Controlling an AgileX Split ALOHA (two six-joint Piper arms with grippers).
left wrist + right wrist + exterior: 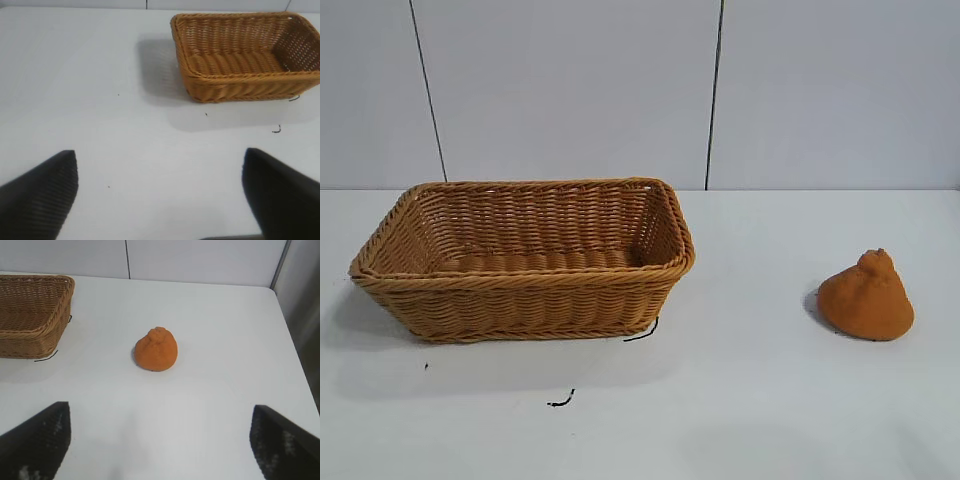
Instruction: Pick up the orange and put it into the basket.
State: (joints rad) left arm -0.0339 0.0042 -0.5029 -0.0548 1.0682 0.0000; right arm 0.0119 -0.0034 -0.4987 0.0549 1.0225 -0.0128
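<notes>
The right gripper (160, 440) is hovering wide open and holding nothing, and the left gripper (160, 192) is doing the same. The orange (866, 296), dull and cone-shaped, is sitting on the white table (740, 400) with its knobby neck pointing up, well apart from the wicker basket (520, 290).

Not visible from my station:
- Both arms: outside the exterior view entirely.
- Left gripper (160, 192): fingers cropped by its wrist view's edge; only the tips show, wide apart.
- Right gripper (160, 437): likewise cropped, tips spread.
- Basket (31, 335): cut off at the right wrist view's edge.
- Orange (866, 296): underside and far side hidden.
- Small dark marks (560, 401) on the table (750, 400): too small to identify.
</notes>
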